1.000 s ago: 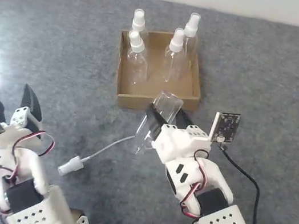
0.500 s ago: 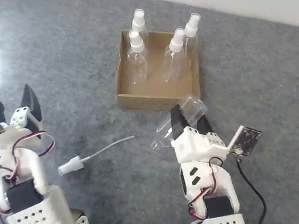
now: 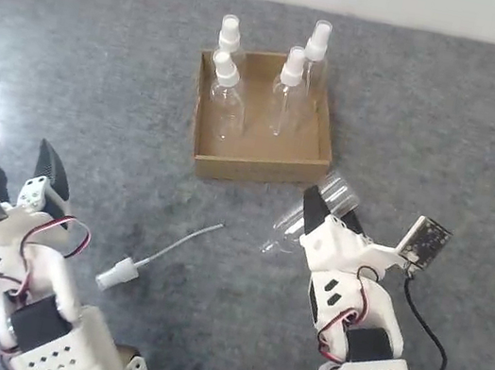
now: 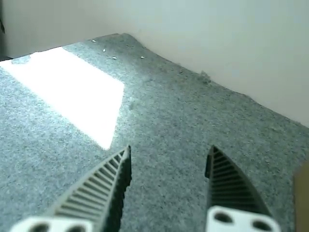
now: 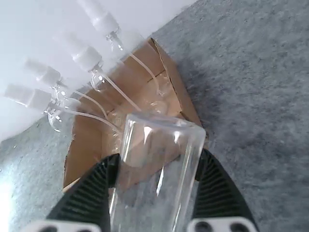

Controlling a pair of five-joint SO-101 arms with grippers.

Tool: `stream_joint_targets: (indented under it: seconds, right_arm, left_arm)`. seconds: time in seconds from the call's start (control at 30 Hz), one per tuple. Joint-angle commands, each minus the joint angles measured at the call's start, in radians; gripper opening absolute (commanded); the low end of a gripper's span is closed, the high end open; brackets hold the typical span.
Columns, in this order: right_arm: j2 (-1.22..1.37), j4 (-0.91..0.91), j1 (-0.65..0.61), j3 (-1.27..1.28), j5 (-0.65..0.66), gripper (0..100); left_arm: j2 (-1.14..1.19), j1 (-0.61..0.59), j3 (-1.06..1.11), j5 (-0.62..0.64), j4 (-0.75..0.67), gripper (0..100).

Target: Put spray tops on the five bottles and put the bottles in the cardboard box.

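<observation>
High view: right gripper fingers clamped on clear plastic uncapped bottle, long axis slanted, just off brown cardboard box near corner. White spray top with dip tube lay on grey tabletop, well apart from box, nearer left gripper, whose fingers stood spread and empty.

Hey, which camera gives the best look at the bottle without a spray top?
The right wrist view: the uncapped bottle sits close up in the right tool, the cardboard box behind it. The high view shows it tilted near the box, partly hidden by the tool. The left wrist view faces the carpet.
</observation>
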Motion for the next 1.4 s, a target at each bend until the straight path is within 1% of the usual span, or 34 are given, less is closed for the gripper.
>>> stream_joint_targets:
  seconds: [0.0, 0.33, 0.4, 0.53, 0.6, 0.87, 1.0, 1.13, 1.2, 1.27, 1.37]
  right_arm:
    - [-0.031, 0.008, 0.012, -0.063, -0.009, 7.1]
    - [-0.031, 0.008, 0.008, -0.061, -0.003, 8.0]
    - [-0.031, 0.01, 0.007, -0.061, -0.003, 13.3]
    - [-0.024, 0.024, 0.004, -0.061, -0.002, 27.8]
    - [-0.031, 0.071, 0.004, -0.071, -0.002, 29.3]
    - [-0.033, 0.093, 0.015, -0.095, -0.002, 21.1]
    - [-0.033, 0.093, 0.056, -0.115, 0.006, 15.2]
    - [-0.033, 0.107, 0.107, -0.147, 0.104, 7.9]
    - [-0.033, 0.173, 0.111, -0.193, 0.14, 4.0]
    - [-0.033, 0.278, 0.101, -0.256, 0.184, 1.0]
    - [-0.028, 0.46, 0.088, -0.373, 0.269, 1.1]
  left_arm:
    - [-0.023, -0.002, -0.008, 0.009, -0.032, 24]
    - [-0.023, -0.002, -0.008, 0.009, -0.032, 24]
    - [-0.023, -0.002, -0.008, 0.009, -0.032, 24]
    - [-0.023, -0.002, -0.008, 0.009, -0.032, 24]
    - [-0.023, -0.002, -0.007, 0.008, -0.032, 24]
    - [-0.023, -0.002, -0.007, 0.008, -0.032, 24]
    - [-0.023, -0.002, -0.007, 0.008, -0.032, 24]
    - [-0.023, -0.002, -0.007, 0.008, -0.032, 24]
    - [-0.023, -0.002, -0.007, 0.008, -0.032, 24]
    - [-0.023, -0.002, -0.007, 0.008, -0.032, 24]
    - [-0.023, -0.002, -0.007, 0.008, -0.032, 24]
